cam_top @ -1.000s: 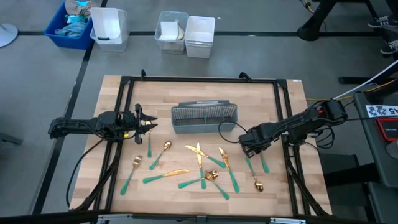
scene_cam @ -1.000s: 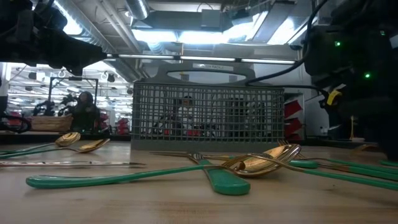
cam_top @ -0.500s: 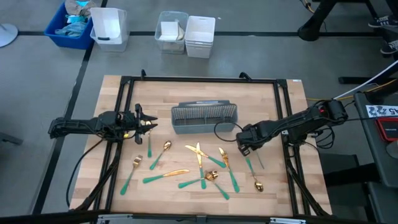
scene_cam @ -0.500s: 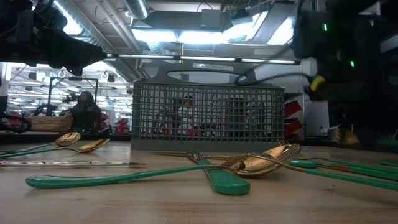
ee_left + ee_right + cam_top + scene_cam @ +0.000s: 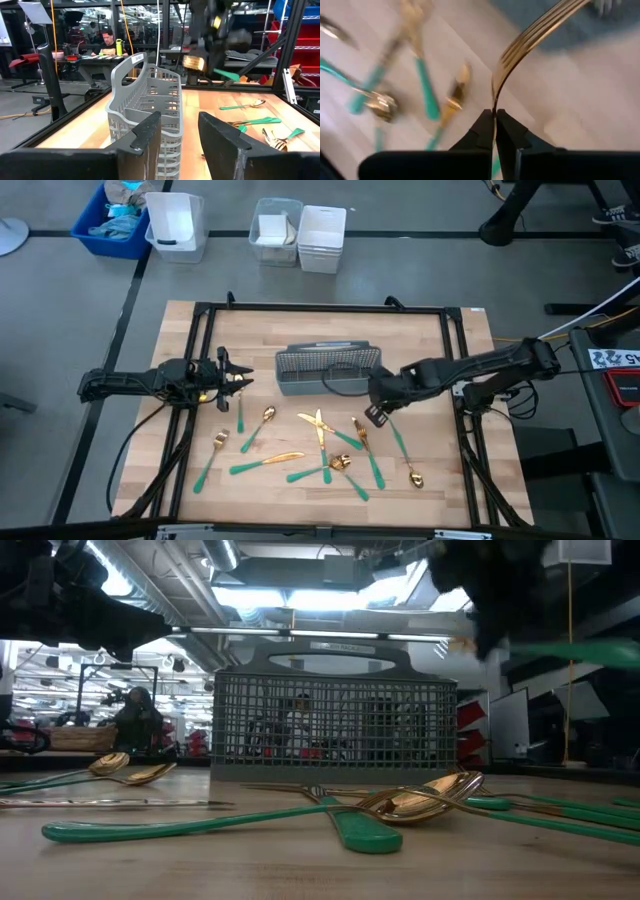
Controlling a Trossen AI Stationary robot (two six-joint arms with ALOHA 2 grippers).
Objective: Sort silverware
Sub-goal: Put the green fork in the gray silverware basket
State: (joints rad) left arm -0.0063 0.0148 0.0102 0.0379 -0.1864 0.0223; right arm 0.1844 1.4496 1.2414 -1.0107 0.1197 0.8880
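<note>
While my right pincer (image 5: pixel 494 120) pinches a fork (image 5: pixel 530 40) at its neck, tines forward, I hold it above the table beside the caddy (image 5: pixel 328 368) near the far edge, presumably for dropping in. My left pincer (image 5: pixel 180 135) waits spread by the left edge. No writing is legible.
</note>
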